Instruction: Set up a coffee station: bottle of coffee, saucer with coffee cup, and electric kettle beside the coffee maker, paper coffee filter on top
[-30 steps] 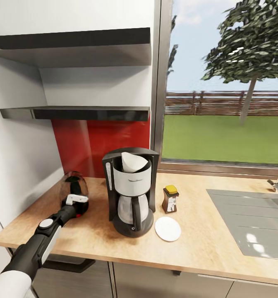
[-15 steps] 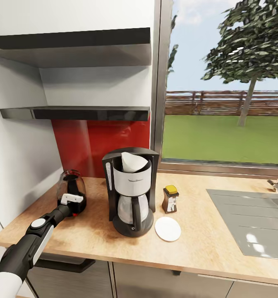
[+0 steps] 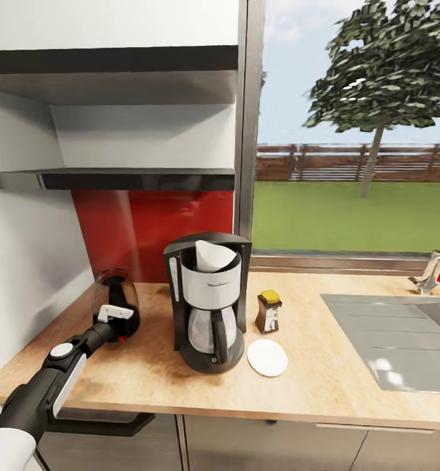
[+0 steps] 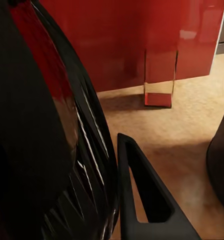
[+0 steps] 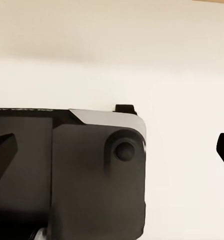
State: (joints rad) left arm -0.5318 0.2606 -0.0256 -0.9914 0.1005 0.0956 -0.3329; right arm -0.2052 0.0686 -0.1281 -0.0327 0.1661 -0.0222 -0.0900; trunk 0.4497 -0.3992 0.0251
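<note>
The black and white coffee maker (image 3: 210,301) stands on the kitchen countertop (image 3: 148,376), with the paper coffee filter (image 3: 213,256) in its top. To its right stand the bottle of coffee (image 3: 269,312) and the bare white saucer (image 3: 267,357). Left of it the electric kettle (image 3: 115,299) sits upright, and my left gripper (image 3: 118,316) is shut on its near side. One of the fingers (image 4: 147,200) rests against the kettle's dark glass (image 4: 47,130); the other is hidden. My right gripper (image 5: 113,150) is open and holds nothing. The kitchen shelf (image 3: 115,178) is bare. The coffee cup is out of view.
A grey steel sink (image 3: 390,333) with a faucet (image 3: 433,275) is inset at the right. A red backsplash (image 3: 148,229) and a white wall (image 3: 30,261) close in behind and left of the kettle. A thicker dark slab (image 3: 115,62) hangs above the shelf.
The kettle went from tilted to upright and a little further left on the counter, with my left gripper still at it. The camera shifted slightly; other things stayed put.
</note>
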